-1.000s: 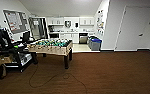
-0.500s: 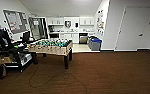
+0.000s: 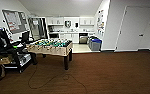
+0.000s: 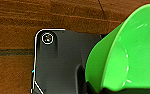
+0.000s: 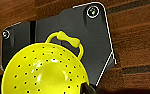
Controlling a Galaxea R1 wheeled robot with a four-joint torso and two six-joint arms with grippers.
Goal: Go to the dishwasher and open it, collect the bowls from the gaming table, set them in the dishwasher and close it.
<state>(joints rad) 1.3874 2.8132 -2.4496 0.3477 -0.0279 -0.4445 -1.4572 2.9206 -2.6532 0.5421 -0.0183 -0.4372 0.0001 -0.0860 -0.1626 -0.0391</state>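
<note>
My left gripper (image 4: 91, 87) holds the green bowl (image 4: 126, 50) by its rim; the right clasps a yellow strainer (image 5: 44, 71). Both look light and slippery.

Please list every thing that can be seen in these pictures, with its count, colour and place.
green bowl: one, bright green, close before the left wrist camera, above the brown wood-look floor.
yellow colander: one, yellow, holed, with a loop handle, close before the right wrist camera.
table-football table: one, pale wood with green field, left of middle in the room.
dishwasher: one, steel-fronted, in the far white kitchen.
bins: grey with blue tops, right of the kitchen.
cable: one, dark, looped on the floor.
door: one, white, right wall.
</note>
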